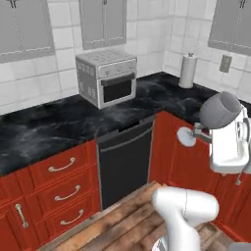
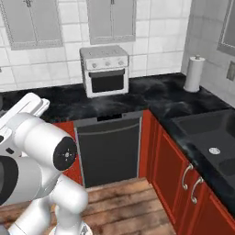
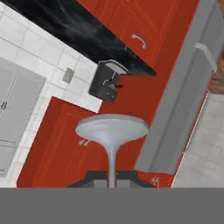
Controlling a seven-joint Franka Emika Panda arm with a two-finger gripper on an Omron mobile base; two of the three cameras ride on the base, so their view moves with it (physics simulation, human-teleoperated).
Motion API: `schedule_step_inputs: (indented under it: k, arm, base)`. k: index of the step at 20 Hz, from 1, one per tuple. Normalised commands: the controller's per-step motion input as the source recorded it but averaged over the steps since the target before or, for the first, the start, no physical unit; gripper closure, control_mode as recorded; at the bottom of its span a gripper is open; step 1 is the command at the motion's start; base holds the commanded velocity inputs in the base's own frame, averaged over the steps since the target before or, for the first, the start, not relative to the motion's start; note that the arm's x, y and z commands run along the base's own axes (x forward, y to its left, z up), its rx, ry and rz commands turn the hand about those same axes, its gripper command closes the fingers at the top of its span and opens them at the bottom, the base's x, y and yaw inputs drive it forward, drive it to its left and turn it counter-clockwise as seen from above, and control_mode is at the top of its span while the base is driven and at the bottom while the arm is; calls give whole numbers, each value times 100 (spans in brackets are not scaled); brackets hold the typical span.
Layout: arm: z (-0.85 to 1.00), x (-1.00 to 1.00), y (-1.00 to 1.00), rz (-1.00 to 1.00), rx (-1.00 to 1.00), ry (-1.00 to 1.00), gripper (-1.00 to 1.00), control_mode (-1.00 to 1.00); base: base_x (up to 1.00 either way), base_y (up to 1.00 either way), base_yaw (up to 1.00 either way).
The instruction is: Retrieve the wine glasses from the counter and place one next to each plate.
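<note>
In the hand view the gripper (image 3: 112, 180) is seen closed on the thin stem of a wine glass (image 3: 112, 131), the two dark finger tips pressed against the stem from either side, with the round foot spread wide just beyond them. In the left base view the same glass is carried in the air at the right edge, lying roughly on its side: the rounded grey bowl points up and to the right, the round foot faces left, and the stem between them is taken into the white hand. The glass is held clear of the counter (image 1: 44, 125), in front of the red cabinet doors (image 1: 169, 147) below the corner of the worktop. Below the counter a black dishwasher front (image 1: 125, 164) is set between the red drawers (image 1: 61, 184) and the red doors. Farther back on the counter a silver toaster oven (image 1: 107, 77) is stood against the white tiled wall, and a paper towel roll (image 1: 188, 70) is stood upright near the corner. In the right base view an inset black sink (image 2: 211, 133) is seen in the right-hand run of the worktop
</note>
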Motion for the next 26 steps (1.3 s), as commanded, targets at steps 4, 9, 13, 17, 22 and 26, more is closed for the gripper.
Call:
schedule_step_inputs:
  k: [4,9,13,17,22,26]
  arm:
    - [0,0,0,0,0,0,100,100]
    - [0,0,0,0,0,0,100,100]
    - [0,0,0,0,0,0,100,100]
    - [0,0,0,0,0,0,100,100]
    - [0,0,0,0,0,0,100,100]
    - [0,0,0,0,0,0,100,100]
  base:
    - [0,0,100]
    - [0,0,100]
    - [0,0,100]
    - [0,0,100]
    - [0,0,100]
    - [0,0,100]
